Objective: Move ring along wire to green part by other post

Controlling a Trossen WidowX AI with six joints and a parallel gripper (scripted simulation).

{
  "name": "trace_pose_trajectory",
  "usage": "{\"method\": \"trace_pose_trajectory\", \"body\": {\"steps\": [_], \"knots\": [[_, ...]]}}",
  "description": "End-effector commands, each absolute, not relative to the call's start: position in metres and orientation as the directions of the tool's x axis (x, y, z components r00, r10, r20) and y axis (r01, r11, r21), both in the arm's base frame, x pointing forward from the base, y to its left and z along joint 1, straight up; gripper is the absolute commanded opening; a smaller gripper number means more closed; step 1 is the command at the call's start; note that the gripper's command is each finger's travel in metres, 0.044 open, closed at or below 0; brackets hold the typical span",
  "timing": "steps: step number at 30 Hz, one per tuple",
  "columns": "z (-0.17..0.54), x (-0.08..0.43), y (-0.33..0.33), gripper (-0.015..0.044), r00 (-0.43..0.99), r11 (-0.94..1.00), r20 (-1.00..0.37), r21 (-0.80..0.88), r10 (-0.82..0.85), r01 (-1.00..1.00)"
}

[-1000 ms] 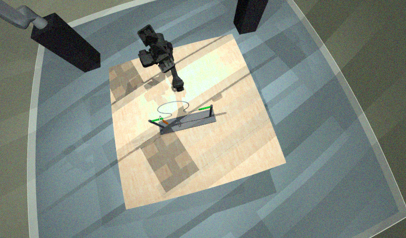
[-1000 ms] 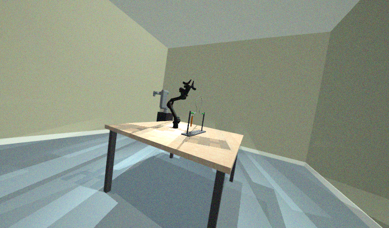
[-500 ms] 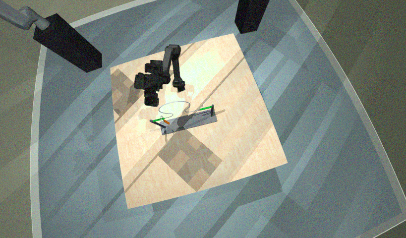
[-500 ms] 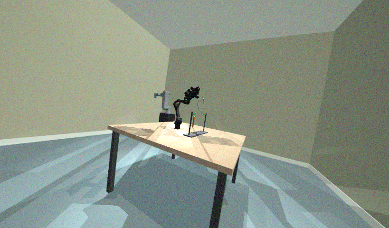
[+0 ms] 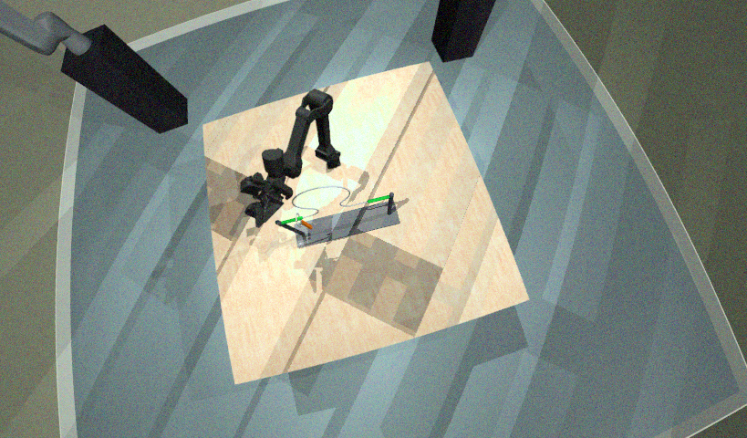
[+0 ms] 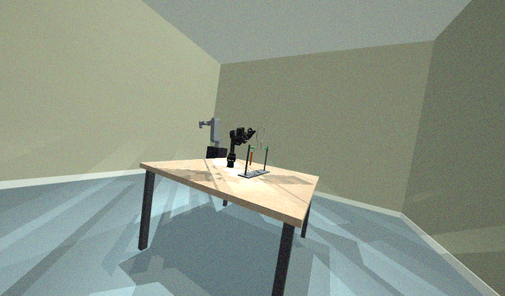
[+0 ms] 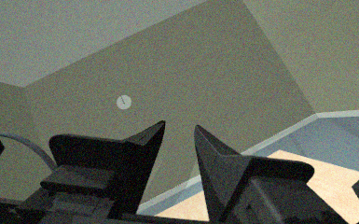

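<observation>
The ring [image 5: 301, 221] [image 6: 252, 148] hangs on the green part [image 5: 285, 221] by the left post [image 5: 291, 228] [image 6: 246, 161], with its orange handle [image 5: 306, 224] [image 6: 251, 158] hanging down. The other green part [image 5: 378, 199] [image 6: 266, 148] is by the right post [image 5: 390, 204] [image 6: 266, 159]. The thin grey wire [image 5: 325, 186] [image 6: 262, 126] loops high between them. My gripper [image 5: 259, 223] [image 6: 254, 131] [image 7: 180, 126] is partly open and empty, raised above the handle and left of the wire's loop in the top view. Their exact gap is unclear.
The wire stand's grey base [image 5: 360, 223] [image 6: 253, 174] lies on the wooden table [image 5: 366, 325] [image 6: 225, 187]. A grey curve [image 7: 32, 146], apparently the wire, passes behind the left finger in the wrist view. A second, grey arm [image 5: 18, 32] [image 6: 215, 130] stands beyond the table.
</observation>
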State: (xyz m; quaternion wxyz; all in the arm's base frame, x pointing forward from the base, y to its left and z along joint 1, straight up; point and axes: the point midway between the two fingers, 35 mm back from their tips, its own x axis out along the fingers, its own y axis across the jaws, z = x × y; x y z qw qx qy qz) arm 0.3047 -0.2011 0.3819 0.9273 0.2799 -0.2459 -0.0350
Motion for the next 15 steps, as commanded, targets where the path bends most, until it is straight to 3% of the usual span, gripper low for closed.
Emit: {"method": "trace_pose_trajectory", "body": {"steps": [1, 6, 15], "knots": [[0.332, 0.296, -0.229, 0.0160, 0.908, 0.882, 0.340, 0.468, -0.245, 0.063], [0.271, 0.280, -0.250, 0.0160, 0.935, 0.915, 0.224, 0.359, -0.275, 0.183], [0.164, 0.252, -0.231, 0.0160, 0.979, 0.977, 0.041, 0.084, -0.198, 0.194]]}}
